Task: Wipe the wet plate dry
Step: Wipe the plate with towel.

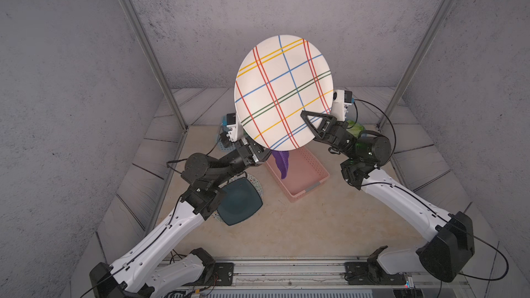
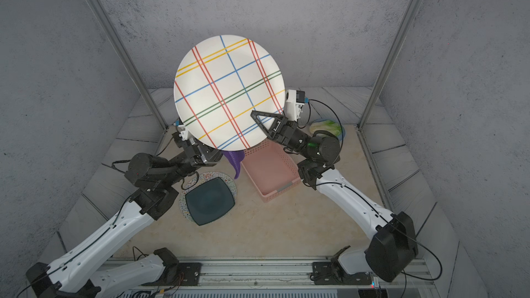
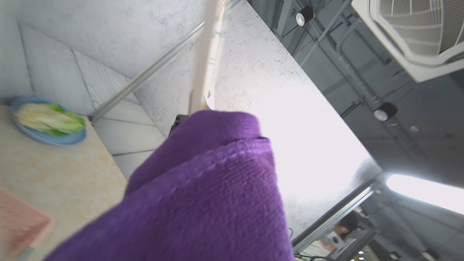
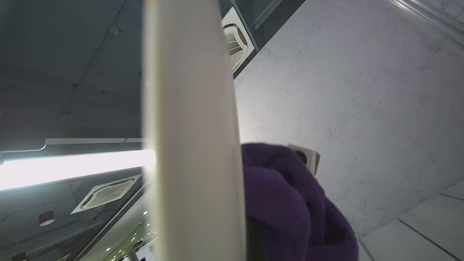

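Observation:
A round white plate (image 1: 284, 90) (image 2: 229, 90) with red, yellow, blue and green stripes is held up in the air, tilted with its face toward the top cameras. My right gripper (image 1: 304, 116) (image 2: 254, 114) is shut on its lower right rim, one black finger lying across the face. My left gripper (image 1: 261, 151) is shut on a purple cloth (image 1: 281, 164) (image 2: 235, 161), its fingertips hidden behind the plate's lower edge. In the left wrist view the cloth (image 3: 200, 184) covers the jaws and touches the plate's edge (image 3: 206, 46). The right wrist view shows the cloth (image 4: 288, 197) against the plate's back side (image 4: 195, 121).
A pink basket (image 1: 301, 179) sits on the table below the plate. A dark teal square plate (image 1: 241, 202) lies on a speckled round plate (image 1: 256, 180) near the left arm. A blue dish with cabbage (image 1: 354, 127) (image 3: 50, 121) stands at the back right.

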Available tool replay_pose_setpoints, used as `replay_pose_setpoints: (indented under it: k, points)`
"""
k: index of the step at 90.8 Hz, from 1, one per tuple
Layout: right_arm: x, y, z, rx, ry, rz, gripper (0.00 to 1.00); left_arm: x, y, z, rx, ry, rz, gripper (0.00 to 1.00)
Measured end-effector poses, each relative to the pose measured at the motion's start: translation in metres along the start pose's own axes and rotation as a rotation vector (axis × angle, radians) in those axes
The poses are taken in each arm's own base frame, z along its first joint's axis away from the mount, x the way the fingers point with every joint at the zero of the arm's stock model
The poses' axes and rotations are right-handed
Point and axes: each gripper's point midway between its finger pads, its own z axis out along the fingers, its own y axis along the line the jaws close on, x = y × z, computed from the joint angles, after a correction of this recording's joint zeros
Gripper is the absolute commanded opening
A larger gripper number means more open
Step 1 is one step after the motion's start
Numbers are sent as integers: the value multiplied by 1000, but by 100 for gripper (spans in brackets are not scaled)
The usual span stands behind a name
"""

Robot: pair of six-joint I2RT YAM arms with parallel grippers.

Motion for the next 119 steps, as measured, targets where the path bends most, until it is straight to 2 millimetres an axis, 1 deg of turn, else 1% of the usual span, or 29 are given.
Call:
replay_pose_setpoints:
  k: [7, 11, 15, 20, 25, 31, 37, 41, 45, 50, 53, 60, 65, 71, 76, 81, 85, 92, 98, 101, 108, 113, 119]
  points:
    - [2, -11, -6, 52, 5, 21, 0, 14, -19, 20, 62, 61, 42, 0]
    - [1, -17, -9, 77, 8, 35, 0, 25, -30, 29, 91, 91, 60, 0]
    - [-4, -23, -14, 91, 3, 50, 0, 36, -36, 34, 118, 115, 60, 0]
    - [-15, -29, -20, 96, -18, 74, 0, 45, -35, 33, 153, 121, 20, 0]
    - [-33, -31, -29, 81, -64, 102, 0, 46, -23, 25, 192, 93, -79, 0]
    - [-66, -32, -45, 39, -173, 119, 0, 35, 1, 8, 226, 8, -245, 0]
    - [-90, -31, -61, -17, -269, 143, 0, 11, 13, -8, 287, -103, -373, 0]
    - [-106, -19, -70, -85, -329, 144, 0, -2, 15, -15, 342, -154, -448, 0]
    - [-115, 0, -76, -168, -359, 128, 0, -13, 12, -18, 406, -183, -510, 0]
    - [-122, 31, -84, -292, -381, 91, 0, -27, 4, -20, 497, -209, -571, 0]
    - [-122, 46, -88, -352, -380, 72, 0, -36, -2, -22, 549, -221, -601, 0]
    - [-119, 69, -95, -454, -374, 37, 0, -57, -19, -34, 674, -258, -652, 0]
    - [-116, 75, -94, -492, -357, 33, 0, -71, -33, -46, 752, -282, -667, 0]
    - [-110, 76, -88, -510, -324, 37, 0, -84, -50, -63, 830, -304, -670, 0]
    - [-104, 74, -79, -511, -297, 53, 0, -95, -67, -80, 897, -324, -656, 0]
    - [-94, 73, -67, -512, -256, 74, 0, -103, -84, -95, 958, -338, -638, 0]
    - [-87, 74, -58, -525, -231, 84, 0, -106, -95, -102, 997, -347, -633, 0]
    - [-85, 94, -54, -585, -215, 55, 0, -105, -112, -103, 1045, -342, -649, 0]
    - [-89, 112, -53, -631, -209, 23, 0, -90, -140, -96, 1090, -274, -651, 0]
    - [-92, 122, -54, -657, -211, 2, 0, -79, -155, -90, 1103, -230, -650, 0]
    - [-105, 142, -61, -698, -236, -43, 0, -56, -178, -80, 1114, -158, -636, 0]
    - [-117, 147, -69, -703, -264, -65, 0, -46, -184, -76, 1116, -141, -628, 0]
    - [-130, 142, -77, -684, -300, -76, 0, -43, -180, -74, 1098, -153, -627, 0]
